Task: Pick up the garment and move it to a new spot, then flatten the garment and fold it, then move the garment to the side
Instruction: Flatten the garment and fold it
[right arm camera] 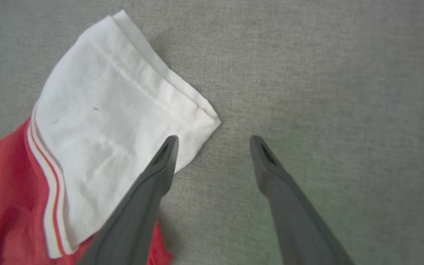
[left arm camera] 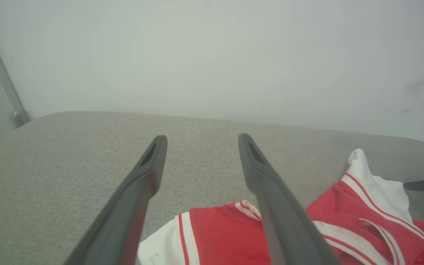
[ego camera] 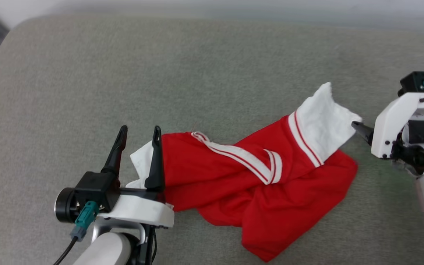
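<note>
The crumpled garment (ego camera: 256,184) lies lengthwise across the grey fabric surface (ego camera: 212,66) between two spread, empty pincers: left pincer (ego camera: 140,127) beside one white sleeve (ego camera: 141,162), right pincer (right arm camera: 214,137) at the other sleeve (ego camera: 322,117).

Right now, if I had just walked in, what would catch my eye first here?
First, the crumpled red garment with striped trim, lying in the middle of the grey fabric surface. Its white sleeve sticks out at the right end, where the open right gripper points at its corner. The left gripper, also open, stands at the garment's left end.
</note>
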